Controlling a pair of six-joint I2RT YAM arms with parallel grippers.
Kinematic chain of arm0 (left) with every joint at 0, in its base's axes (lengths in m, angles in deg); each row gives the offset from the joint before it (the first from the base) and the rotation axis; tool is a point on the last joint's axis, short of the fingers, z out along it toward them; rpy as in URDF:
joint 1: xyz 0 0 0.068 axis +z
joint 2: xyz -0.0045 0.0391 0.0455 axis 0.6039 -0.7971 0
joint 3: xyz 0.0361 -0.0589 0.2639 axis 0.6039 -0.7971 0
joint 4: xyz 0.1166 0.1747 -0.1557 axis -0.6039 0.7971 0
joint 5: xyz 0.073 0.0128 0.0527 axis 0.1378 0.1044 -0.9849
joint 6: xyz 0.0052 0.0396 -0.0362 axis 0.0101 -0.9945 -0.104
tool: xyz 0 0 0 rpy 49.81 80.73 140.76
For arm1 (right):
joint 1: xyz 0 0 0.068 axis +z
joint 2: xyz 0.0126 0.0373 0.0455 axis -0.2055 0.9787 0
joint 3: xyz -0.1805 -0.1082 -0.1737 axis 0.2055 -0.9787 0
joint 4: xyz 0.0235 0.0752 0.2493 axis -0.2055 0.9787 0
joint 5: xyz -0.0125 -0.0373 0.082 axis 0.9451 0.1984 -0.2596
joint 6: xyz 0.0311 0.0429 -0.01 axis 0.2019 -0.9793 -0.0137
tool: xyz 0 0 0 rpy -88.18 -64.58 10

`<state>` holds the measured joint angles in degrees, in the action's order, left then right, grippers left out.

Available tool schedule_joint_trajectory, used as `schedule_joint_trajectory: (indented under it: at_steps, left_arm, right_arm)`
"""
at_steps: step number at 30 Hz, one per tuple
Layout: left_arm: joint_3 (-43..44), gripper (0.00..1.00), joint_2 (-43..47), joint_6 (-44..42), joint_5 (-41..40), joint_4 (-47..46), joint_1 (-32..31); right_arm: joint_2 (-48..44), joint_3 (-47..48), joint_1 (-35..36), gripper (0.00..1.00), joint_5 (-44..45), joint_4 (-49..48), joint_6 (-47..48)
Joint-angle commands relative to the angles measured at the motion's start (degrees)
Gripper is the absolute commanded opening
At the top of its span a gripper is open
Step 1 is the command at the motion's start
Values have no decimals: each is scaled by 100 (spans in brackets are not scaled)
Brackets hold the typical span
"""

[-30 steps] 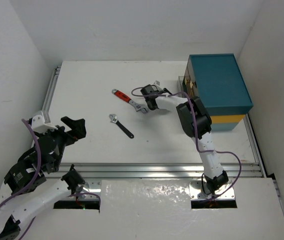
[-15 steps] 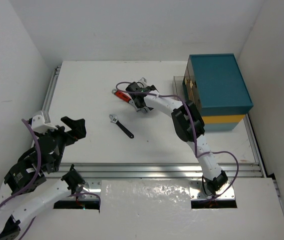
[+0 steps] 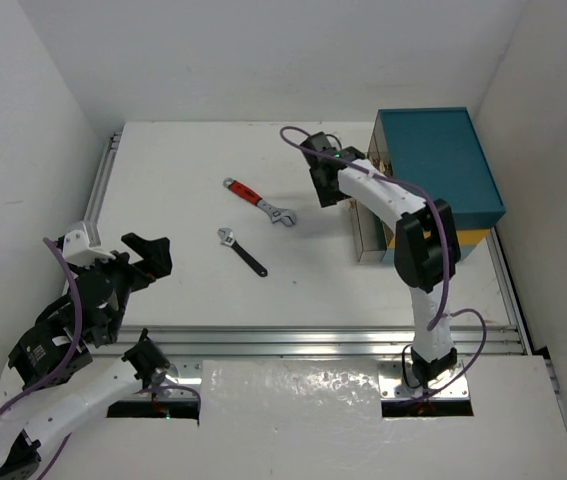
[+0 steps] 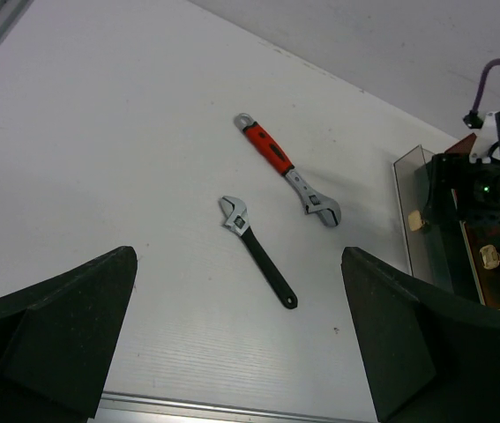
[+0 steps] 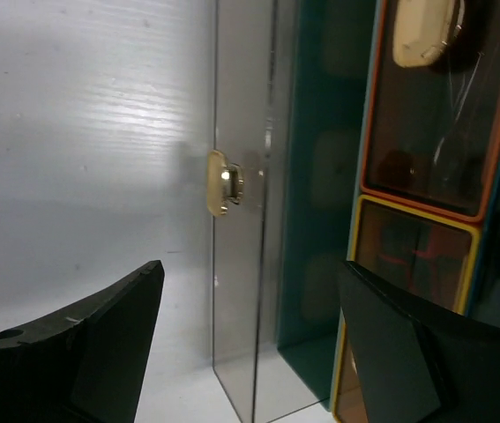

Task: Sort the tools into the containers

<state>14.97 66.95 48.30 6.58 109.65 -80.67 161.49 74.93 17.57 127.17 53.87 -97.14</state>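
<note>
Your right tool (image 3: pixel 325 172) stands with its fingers wide apart and holds nothing, hovering just in front of the teal box (image 3: pixel 438 165), whose clear drawer (image 3: pixel 368 230) is pulled out toward the middle of the worktop (image 3: pixel 173 170); its brass-coloured latch (image 5: pixel 225 181) shows straight ahead in the wrist view. The red-handled wrench (image 3: pixel 260 203) lies to that tool's left and a little nearer you, long axis diagonal, jaw end toward the box. The black-handled wrench (image 3: pixel 241 251) lies nearer still, roughly parallel. Your right arm is the closer to the red-handled one. Your left tool (image 3: pixel 148 255) is fully wide, empty, well apart over the near-left corner. What sits inside the drawers is too dim behind tinted fronts to make out.
</note>
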Motion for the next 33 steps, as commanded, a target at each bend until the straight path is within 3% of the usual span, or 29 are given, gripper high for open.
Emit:
schedule_joint_trajectory:
  at_steps: [1,9,16,23,28,29,30,31,33]
  left_arm:
    - [-37,100,40,-60,-23,-176,-24]
    - [-37,100,31,-60,-24,-167,-33]
    - [-37,100,5,-69,-23,-176,-24]
    - [-29,100,40,-60,-23,-176,-24]
    - [-37,100,49,-69,-32,-167,-24]
    - [-29,99,49,-61,-24,-176,-24]
    - [-29,100,40,-69,-23,-176,-24]
    - [-29,100,32,-61,-23,-184,-24]
    - [-37,100,-4,-60,-23,-176,-24]
  right_arm:
    - [-153,-204,-270,80,-720,-86,-140]
    - [137,-222,-543,81,-1819,-69,-193]
    - [-21,-442,-544,74,-3119,-455,-359]
    - [-188,-424,-535,71,-3480,-552,-465]
    - [-371,-328,-395,73,-2727,-394,-413]
    - [-433,-267,-211,74,-2256,-385,-360]
    - [-486,-205,-123,87,-2042,-350,-255]
    - [-565,-144,-26,93,-1848,-324,-228]
    - [-644,15,194,95,-1863,-428,-53]
